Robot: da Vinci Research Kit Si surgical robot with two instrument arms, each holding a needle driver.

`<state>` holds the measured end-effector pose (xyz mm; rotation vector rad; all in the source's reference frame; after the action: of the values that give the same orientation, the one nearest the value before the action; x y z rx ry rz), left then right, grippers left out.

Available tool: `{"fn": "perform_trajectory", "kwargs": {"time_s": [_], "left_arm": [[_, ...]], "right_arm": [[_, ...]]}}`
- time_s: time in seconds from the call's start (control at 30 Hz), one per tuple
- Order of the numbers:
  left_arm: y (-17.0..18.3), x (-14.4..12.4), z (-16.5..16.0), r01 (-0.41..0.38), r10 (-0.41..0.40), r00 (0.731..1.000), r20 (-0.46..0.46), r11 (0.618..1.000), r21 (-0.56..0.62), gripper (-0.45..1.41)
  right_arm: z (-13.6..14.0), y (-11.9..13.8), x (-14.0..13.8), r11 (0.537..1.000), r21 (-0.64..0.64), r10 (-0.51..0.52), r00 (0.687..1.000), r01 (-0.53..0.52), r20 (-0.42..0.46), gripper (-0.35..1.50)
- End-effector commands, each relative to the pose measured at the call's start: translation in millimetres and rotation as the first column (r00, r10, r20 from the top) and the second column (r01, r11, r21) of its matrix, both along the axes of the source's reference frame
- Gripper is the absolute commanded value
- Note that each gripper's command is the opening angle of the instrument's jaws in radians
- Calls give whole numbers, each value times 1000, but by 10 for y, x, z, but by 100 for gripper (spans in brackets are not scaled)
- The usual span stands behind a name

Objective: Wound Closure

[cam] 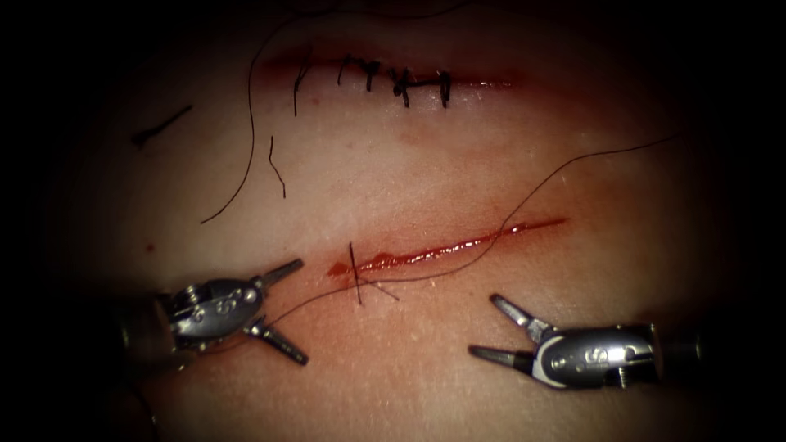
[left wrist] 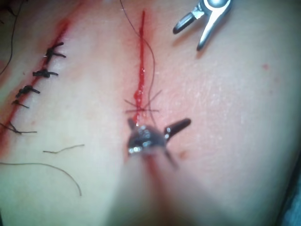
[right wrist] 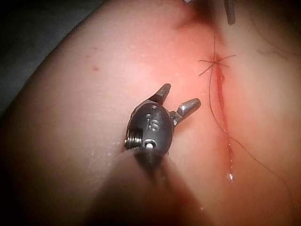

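One stitch in, most of the near cut unclosed.

Left tool (cam: 274, 307) and right tool (cam: 503, 331) both gape, holding nothing; one knotted stitch (cam: 356, 274) crosses the open cut's (cam: 458, 244) left end, thread (cam: 573, 164) trailing right; needle unseen.

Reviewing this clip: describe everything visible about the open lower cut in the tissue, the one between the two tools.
The lower cut is a thin slit in the pale tissue, running slightly uphill toward the endoscope view's right, glossy with red fluid. One dark stitch with short splayed tails crosses it near its left end; the rest lies unstitched. A long dark thread trails across it. The left tool and right tool sit on its near side with jaws open, holding nothing and touching neither cut nor stitch.
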<state>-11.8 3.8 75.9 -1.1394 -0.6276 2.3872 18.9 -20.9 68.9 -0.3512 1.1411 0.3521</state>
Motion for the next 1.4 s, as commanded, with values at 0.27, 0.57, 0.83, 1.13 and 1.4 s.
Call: {"fn": "perform_trajectory", "kwargs": {"time_s": [0.27,0.57,0.83,1.13,1.4], "left_arm": [[-22,6,11,-48,46,993,-105,999,-12,49],[5,4,-24,-14,-8,989,-146,989,-149,-45],[53,-45,-50,16,-29,997,-75,987,-163,-45],[118,-140,-47,36,-29,997,69,994,-99,-45],[202,-208,-56,59,-50,987,154,997,-55,-45]], "right_arm": [[3,-7,5,1000,8,-4,1000,4,-2,145],[2,-8,5,1000,7,-5,1000,5,-2,145],[3,-10,7,1000,5,-5,1000,5,-2,145],[3,-11,10,1000,4,-3,1000,3,-1,145],[4,-12,11,1000,5,-5,1000,5,1,145]]}}
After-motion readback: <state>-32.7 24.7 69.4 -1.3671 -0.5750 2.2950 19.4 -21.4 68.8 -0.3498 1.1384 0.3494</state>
